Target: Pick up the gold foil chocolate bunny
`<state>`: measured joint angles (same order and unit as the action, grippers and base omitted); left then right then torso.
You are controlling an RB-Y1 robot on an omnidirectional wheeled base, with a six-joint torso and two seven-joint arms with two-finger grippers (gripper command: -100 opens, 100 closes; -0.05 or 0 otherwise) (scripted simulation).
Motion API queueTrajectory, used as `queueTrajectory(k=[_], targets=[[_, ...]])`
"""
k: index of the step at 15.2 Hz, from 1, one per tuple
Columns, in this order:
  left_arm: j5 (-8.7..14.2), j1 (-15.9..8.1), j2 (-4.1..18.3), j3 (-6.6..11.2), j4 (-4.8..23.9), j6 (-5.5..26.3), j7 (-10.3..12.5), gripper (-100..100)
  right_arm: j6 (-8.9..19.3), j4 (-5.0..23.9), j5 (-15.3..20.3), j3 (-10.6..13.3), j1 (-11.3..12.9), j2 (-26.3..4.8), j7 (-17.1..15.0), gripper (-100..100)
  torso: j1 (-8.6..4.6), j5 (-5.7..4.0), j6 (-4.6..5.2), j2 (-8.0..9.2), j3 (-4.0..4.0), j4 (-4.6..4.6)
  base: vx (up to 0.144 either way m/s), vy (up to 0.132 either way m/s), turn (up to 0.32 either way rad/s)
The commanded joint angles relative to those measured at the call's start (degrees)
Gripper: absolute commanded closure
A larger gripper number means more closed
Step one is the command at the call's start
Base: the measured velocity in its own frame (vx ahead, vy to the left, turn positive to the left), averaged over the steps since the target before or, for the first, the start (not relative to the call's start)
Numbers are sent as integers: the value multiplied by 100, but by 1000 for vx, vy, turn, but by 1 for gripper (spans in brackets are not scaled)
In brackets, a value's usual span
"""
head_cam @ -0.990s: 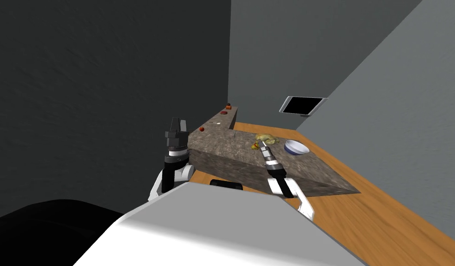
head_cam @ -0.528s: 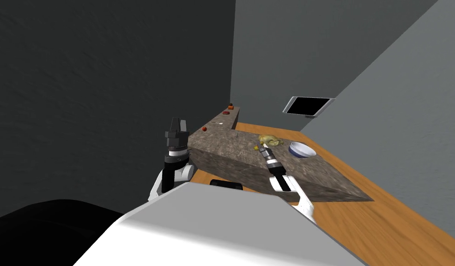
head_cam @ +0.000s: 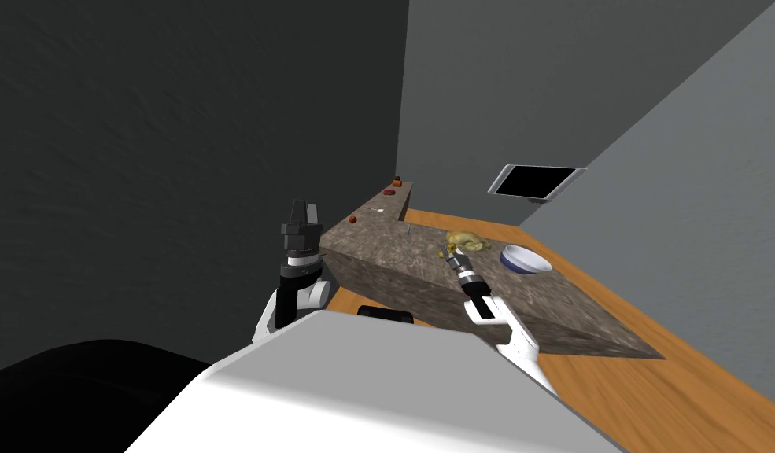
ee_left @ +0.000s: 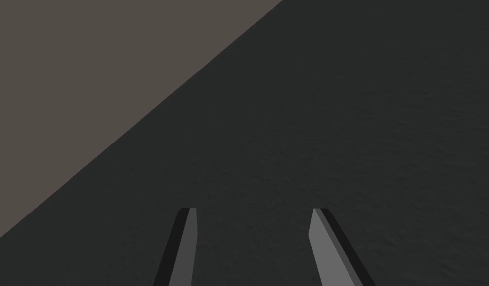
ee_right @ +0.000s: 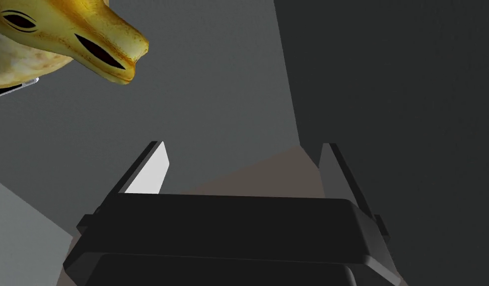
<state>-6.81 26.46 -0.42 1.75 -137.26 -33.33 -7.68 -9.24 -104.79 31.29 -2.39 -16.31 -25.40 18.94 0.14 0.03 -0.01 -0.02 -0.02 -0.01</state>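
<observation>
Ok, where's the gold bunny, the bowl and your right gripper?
gold bunny (ee_right: 64, 30), right wrist view, on its yellow-gold surface.
bowl (head_cam: 529, 256), head view, on its bare white inside.
right gripper (ee_right: 243, 145), right wrist view, midway between its open fingertips.

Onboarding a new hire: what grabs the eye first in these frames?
The gold bunny on the mottled brown counter, looming large and off to one side of the right arm's open jaws in the right wrist view. Next, the white bowl with a blue band beside it on the right, and the left arm raised at the counter's left end, jaws open.
</observation>
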Motion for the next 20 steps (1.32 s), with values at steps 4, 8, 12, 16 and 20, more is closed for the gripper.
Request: queueTrajectory(k=[4,8,12,16,20], targets=[[0,0,0,0,0,0,0,0,461,535,491,-114,240,-187,448,-100,3,0,0,-2,-1,-1,8,42,76],[0,0,0,0,0,0,0,0,836,956,886,-210,424,-336,801,-100,2,0,-1,-2,-1,0,6,39,67],[0,0,0,0,0,0,0,0,1063,1209,1123,-268,535,-419,1013,-100,0,0,0,3,2,1,0,36,50],[0,0,0,0,0,0,0,0,1437,1628,1515,-364,718,-544,1365,-100,-1,0,0,3,2,1,0,32,50],[0,0,0,0,0,0,0,0,1631,1844,1718,-413,813,-601,1546,-100,-6,-1,1,5,3,1,-3,19,51]])
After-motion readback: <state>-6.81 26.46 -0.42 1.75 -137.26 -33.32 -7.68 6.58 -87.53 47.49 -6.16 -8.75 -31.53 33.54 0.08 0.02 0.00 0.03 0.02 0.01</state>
